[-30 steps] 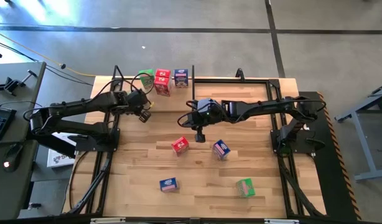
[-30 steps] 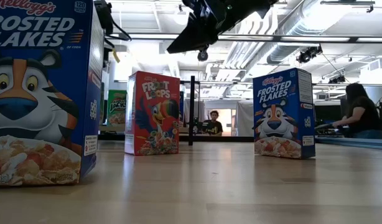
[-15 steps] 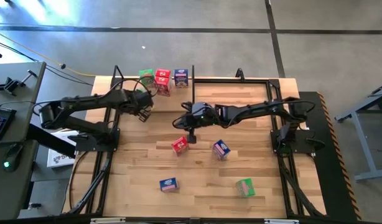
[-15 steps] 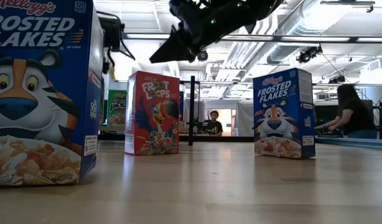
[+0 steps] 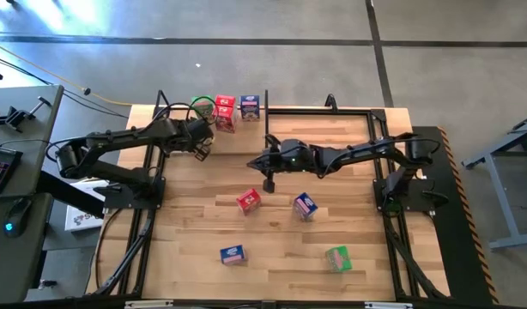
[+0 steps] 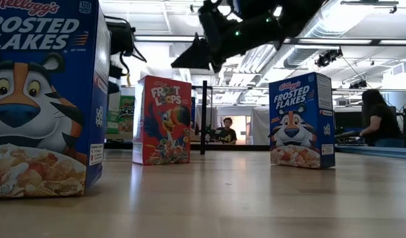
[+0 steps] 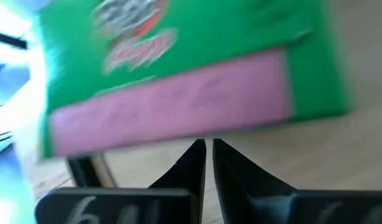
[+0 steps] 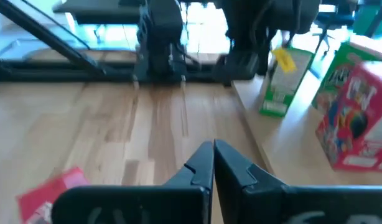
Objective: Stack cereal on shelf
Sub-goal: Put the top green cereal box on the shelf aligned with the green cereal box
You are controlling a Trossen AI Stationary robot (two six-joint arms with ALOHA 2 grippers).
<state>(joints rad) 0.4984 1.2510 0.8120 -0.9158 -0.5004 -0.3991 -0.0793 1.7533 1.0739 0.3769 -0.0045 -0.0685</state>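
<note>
Seen from above, the left gripper [image 5: 201, 151] reaches toward the far-left corner of the wooden counter [image 5: 272, 266], close beside the green cereal box [image 5: 202, 107] that stands on the light-wood shelf [image 5: 214, 129] next to a red Froot Loops box [image 5: 224, 113] and a blue Frosted Flakes box [image 5: 251, 106]. In the left wrist view its jaws stand almost together with nothing between them, their tips just short of the green box's pink-banded face [image 7: 178, 106]. The right gripper [image 5: 268, 184] hangs above the middle of the counter with its jaws closed on nothing, near a red box [image 5: 248, 201] standing just in front of it. A blue-purple box [image 5: 305, 206] stands a little to the right of that red one, another blue box [image 5: 233, 254] stands nearer the front edge, and a green box [image 5: 337, 258] sits toward the front right. In the low view two people [image 6: 227, 129] sit in the room beyond the counter
</note>
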